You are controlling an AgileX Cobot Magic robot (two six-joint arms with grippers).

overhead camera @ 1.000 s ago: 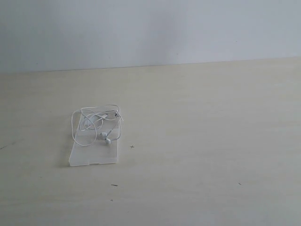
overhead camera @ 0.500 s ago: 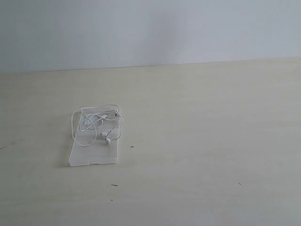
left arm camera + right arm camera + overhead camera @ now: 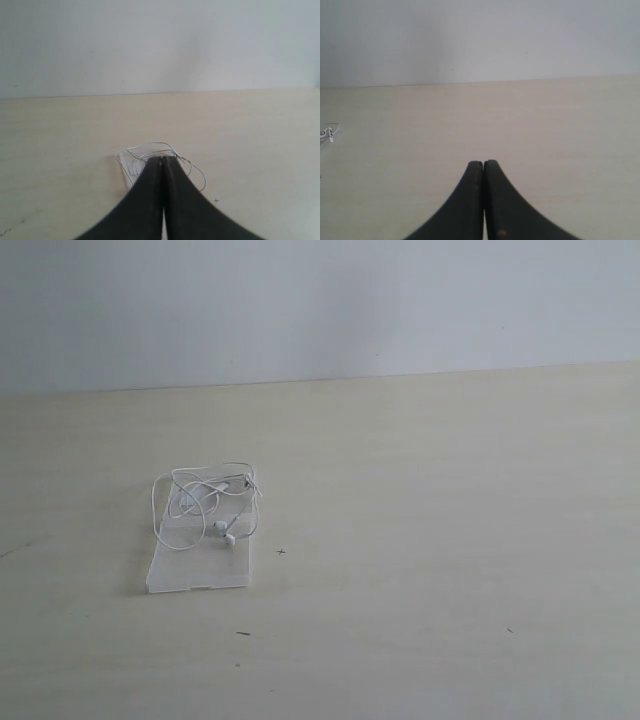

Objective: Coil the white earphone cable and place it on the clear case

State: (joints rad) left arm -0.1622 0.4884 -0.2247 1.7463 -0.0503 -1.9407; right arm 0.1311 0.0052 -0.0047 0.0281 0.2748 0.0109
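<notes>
The white earphone cable (image 3: 205, 502) lies in loose loops on the far end of the clear case (image 3: 200, 565), which rests flat on the table left of centre; two earbuds sit near the case's middle. Neither arm shows in the exterior view. In the left wrist view my left gripper (image 3: 163, 159) is shut with nothing in it, well back from the cable (image 3: 150, 149), and its black fingers hide most of the case (image 3: 127, 175). My right gripper (image 3: 483, 162) is shut and empty over bare table; a bit of the cable (image 3: 328, 131) shows at that view's edge.
A pale wooden table (image 3: 450, 540) runs back to a plain grey-white wall (image 3: 320, 300). A few small dark specks mark the tabletop near the case.
</notes>
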